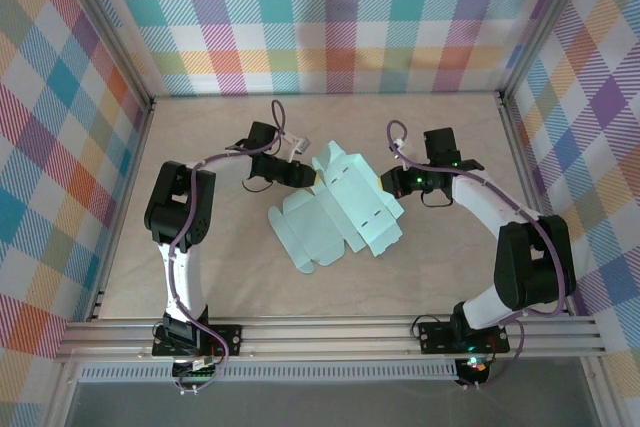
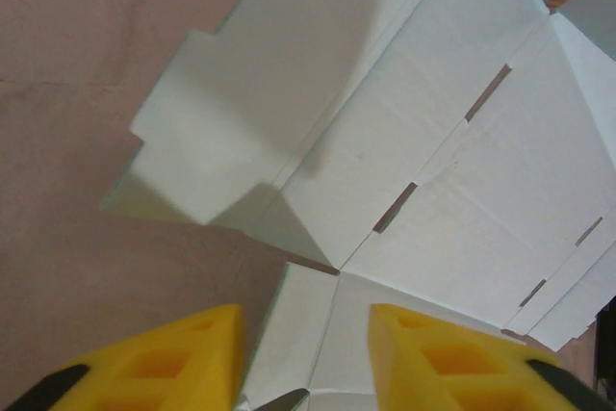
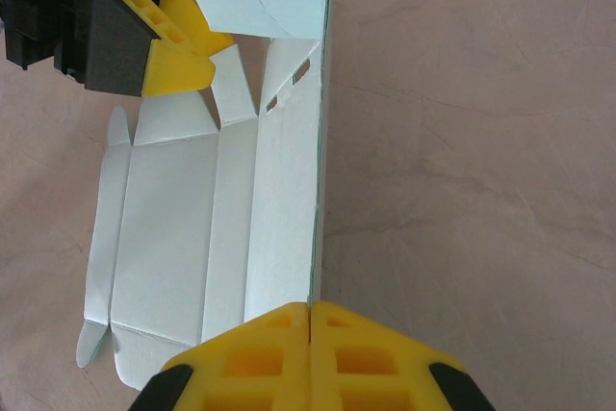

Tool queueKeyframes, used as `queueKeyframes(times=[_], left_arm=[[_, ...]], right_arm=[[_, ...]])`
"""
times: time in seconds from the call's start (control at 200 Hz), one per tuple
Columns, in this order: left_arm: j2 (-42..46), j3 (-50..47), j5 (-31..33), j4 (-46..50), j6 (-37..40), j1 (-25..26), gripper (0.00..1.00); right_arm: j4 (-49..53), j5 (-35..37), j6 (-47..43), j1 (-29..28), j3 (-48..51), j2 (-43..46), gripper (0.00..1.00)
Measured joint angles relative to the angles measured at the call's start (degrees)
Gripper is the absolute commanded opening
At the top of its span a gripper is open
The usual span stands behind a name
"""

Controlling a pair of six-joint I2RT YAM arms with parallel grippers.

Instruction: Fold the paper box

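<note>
The paper box (image 1: 335, 212) is a pale mint die-cut sheet lying partly unfolded in the middle of the table, with its far end raised. My right gripper (image 1: 385, 185) is shut on the edge of one long panel (image 3: 289, 190), which stands upright from the sheet; in the right wrist view the right gripper (image 3: 310, 320) pinches that edge. My left gripper (image 1: 305, 175) is at the sheet's far-left corner. In the left wrist view its yellow fingers (image 2: 164, 363) stand apart on either side of a small corner flap (image 2: 308, 334) without touching it. The left gripper (image 3: 197, 45) also shows at the top left of the right wrist view.
The beige tabletop (image 1: 200, 267) is ringed by plaid walls (image 1: 330, 17) and aluminium posts (image 1: 110, 37). A metal rail (image 1: 330, 337) runs along the near edge, where both arm bases are bolted.
</note>
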State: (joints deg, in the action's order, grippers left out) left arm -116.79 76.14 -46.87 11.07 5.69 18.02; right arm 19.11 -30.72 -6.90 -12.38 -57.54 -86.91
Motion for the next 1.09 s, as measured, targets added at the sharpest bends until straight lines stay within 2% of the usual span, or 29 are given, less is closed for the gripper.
queueKeyframes(times=[0.08,0.19,0.215,0.425,0.44,0.485,0.77,0.895,1.095], left_arm=[[0.0,0.0,0.0,0.0,0.0,0.1,0.25],[0.0,-0.1,0.0,-0.1,0.2,0.3,0.23],[0.1,-0.2,0.0,-0.3,0.2,0.3,0.18],[0.9,-1.4,0.4,-0.6,1.0,0.5,0.12],[0.9,-1.4,0.4,-0.6,1.2,0.5,0.08],[1.0,-1.4,0.4,-0.6,1.7,0.7,0.05],[4.0,-3.8,2.1,-0.9,4.7,2.0,0.03],[6.6,-6.3,6.3,-3.2,5.4,3.7,0.07],[14.2,-15.4,21.3,-11.7,7.3,11.1,0.05]], right_arm=[[0.0,0.0,0.0,0.0,0.0,0.0,0.0],[0.0,0.0,0.0,0.0,0.0,0.0,0.0],[0.0,0.0,0.0,0.0,0.0,0.0,0.0],[0.1,-0.3,0.0,0.0,0.0,0.0,0.0],[0.1,-0.4,0.0,0.0,0.0,0.0,0.0],[0.1,-0.5,0.0,0.0,0.0,0.0,0.0],[1.6,-0.3,0.9,0.0,-2.1,0.0,0.0],[2.0,0.5,2.9,0.0,-3.3,-0.3,0.0],[2.0,3.8,5.4,0.0,-3.6,-0.4,0.0]])
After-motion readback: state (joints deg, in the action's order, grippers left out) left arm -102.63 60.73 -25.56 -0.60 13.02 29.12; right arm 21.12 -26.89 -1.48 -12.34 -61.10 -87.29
